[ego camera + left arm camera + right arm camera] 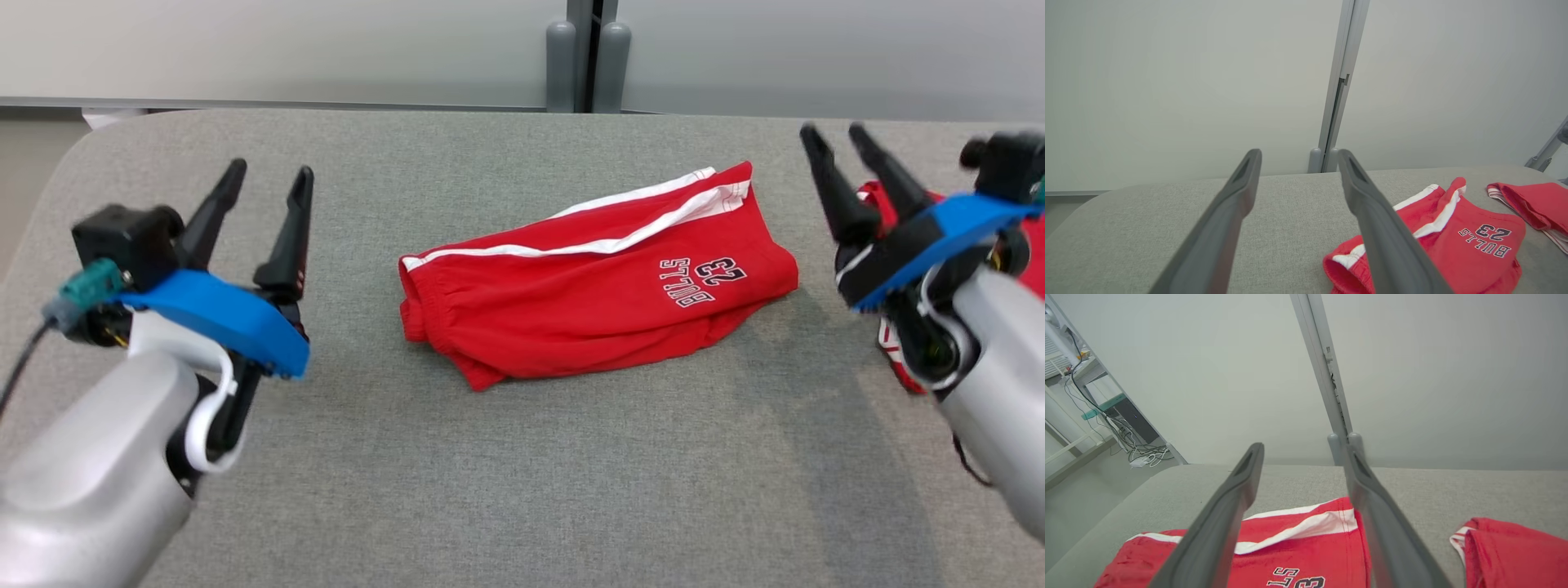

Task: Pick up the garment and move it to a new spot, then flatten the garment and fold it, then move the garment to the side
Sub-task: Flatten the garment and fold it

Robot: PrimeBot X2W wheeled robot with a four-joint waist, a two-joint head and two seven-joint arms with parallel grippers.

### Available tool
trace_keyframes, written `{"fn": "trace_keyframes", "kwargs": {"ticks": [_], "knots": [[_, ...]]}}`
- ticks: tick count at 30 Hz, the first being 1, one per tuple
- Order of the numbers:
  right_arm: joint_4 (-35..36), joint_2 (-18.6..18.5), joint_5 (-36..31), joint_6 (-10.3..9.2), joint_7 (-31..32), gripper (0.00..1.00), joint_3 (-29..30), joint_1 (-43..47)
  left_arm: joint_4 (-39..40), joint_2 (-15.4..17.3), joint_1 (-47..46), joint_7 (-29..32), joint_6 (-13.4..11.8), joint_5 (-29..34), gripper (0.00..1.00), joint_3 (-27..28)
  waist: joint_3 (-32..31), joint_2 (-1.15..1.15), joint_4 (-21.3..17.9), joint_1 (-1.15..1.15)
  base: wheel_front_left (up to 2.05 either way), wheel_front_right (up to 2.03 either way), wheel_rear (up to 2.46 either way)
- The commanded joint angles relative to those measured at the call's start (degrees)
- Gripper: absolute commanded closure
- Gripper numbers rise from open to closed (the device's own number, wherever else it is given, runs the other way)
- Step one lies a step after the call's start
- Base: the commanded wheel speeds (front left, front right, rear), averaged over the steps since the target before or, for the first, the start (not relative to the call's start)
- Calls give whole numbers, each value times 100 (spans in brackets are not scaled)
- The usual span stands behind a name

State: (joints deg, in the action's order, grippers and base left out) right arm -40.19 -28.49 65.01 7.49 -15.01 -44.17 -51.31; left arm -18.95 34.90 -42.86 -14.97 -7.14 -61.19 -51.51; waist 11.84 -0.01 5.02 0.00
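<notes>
- The left gripper (270,173) hung over the near left of the surface (522,474), its fingers spread as wide as they go and holding nothing.
- The right gripper (833,132) hung over the right side, reaching a little farther back, its fingers also wide apart and empty.
- The shorts (596,278) lay between them at mid-surface, touching neither gripper, rumpled and not flat.
- Their long axis ran across the surface from left to right and slanted away. The gathered waist end was nearer and toward the left gripper. The end with the printed number was farther and toward the right gripper.
- From the left fingers the shorts lay ahead and off to the right. From the right fingers they lay almost straight below and ahead, so the right arm looked the nearer one.
- For a two-armed lift, each end seemed to fall to the arm on its own side.
- A second red garment (1531,204) lay by the right gripper, apart from the shorts. A grasp at the numbered end would need to keep clear of it.
- Past the far edge stood a pale wall (326,49).
</notes>
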Motion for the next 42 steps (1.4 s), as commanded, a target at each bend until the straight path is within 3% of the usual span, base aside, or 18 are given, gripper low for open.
{"fn": "trace_keyframes", "kwargs": {"ticks": [1,6,16,22,32,33,34,35,36,42], "knots": [[-106,52,-157,1,-17,0,132,198,134,-57,225,-24,-98,156,0,154,15,1,36,0,0,0,0],[-761,295,-500,1,-19,0,185,469,522,-365,918,-26,-174,509,0,723,59,1,220,0,0,0,0],[-2386,486,-528,1,478,0,8,-80,519,-1159,1778,-27,133,1088,0,1405,322,1,828,0,0,0,0],[-3242,502,-417,1,1608,0,50,-444,345,-1515,1997,-27,359,1417,0,1656,430,1,1136,0,0,0,0],[-3402,423,-319,0,3572,0,92,-472,56,-1842,2108,-28,618,1778,0,1952,467,1,1297,0,0,0,0],[-3404,507,-289,1,3657,9,106,-492,38,-1873,2109,-28,643,1812,0,1978,473,1,1295,0,0,0,0],[-3398,568,-269,4,3657,47,129,-527,16,-1897,2115,-28,662,1832,0,2007,481,1,1291,0,0,0,0],[-3394,616,-257,8,3608,95,145,-570,-12,-1922,2121,-28,678,1853,0,2027,487,1,1288,0,0,0,0],[-3387,677,-223,9,3595,100,170,-588,-39,-1947,2129,-28,707,1871,0,2046,488,1,1283,0,0,0,0],[-3360,738,-135,7,3285,100,271,-677,-238,-2068,2161,-28,805,2048,0,2107,342,1,1225,0,0,0,0]]}}
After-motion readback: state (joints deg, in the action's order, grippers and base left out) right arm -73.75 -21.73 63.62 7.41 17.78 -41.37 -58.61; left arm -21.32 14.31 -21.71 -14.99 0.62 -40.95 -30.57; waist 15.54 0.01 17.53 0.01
